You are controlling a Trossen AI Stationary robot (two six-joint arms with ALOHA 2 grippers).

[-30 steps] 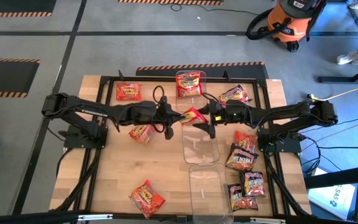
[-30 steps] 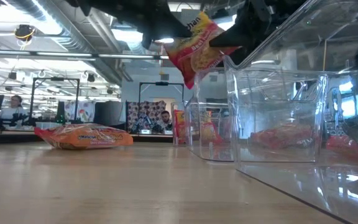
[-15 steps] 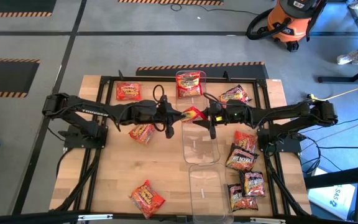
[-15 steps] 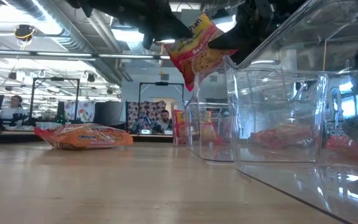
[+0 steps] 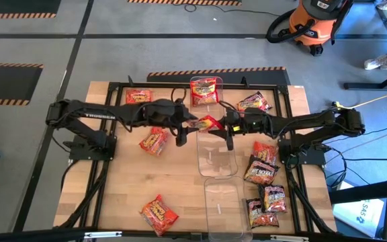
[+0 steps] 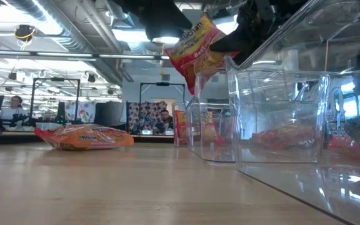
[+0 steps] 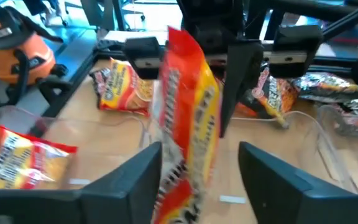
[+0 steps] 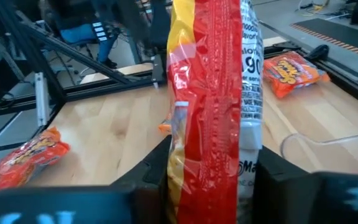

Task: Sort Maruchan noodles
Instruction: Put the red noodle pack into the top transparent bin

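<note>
A red and yellow noodle packet [image 5: 209, 124] hangs in the air near the centre of the high view, just above the far end of a clear plastic bin [image 5: 217, 158]. The right gripper [image 5: 222, 126] is clamped on it: in the right wrist view the packet [image 8: 211, 99] stands upright, pinched between the two dark fingers [image 8: 278, 180]. The left gripper [image 5: 188, 126] is just beside the packet, on its left in the frame. Its fingers [image 7: 132, 180] stand apart, and in the left wrist view the packet [image 7: 188, 124] sits in the gap between them without a grip. In the low view the packet [image 6: 200, 53] is at the top centre, above the bin wall [image 6: 274, 119].

The other packets lie on the wooden table [image 5: 119, 188]. One red packet [image 5: 204, 90] is at the upper centre, inside another clear bin at the far edge. An orange packet [image 5: 153, 142] lies left of centre and another [image 5: 158, 214] at the lower left. One more [image 5: 137, 98] is partly under the left arm. Dark packets lie on the right: one [image 5: 254, 102] near the upper right, and a group [image 5: 263, 168] further down the right side.
</note>
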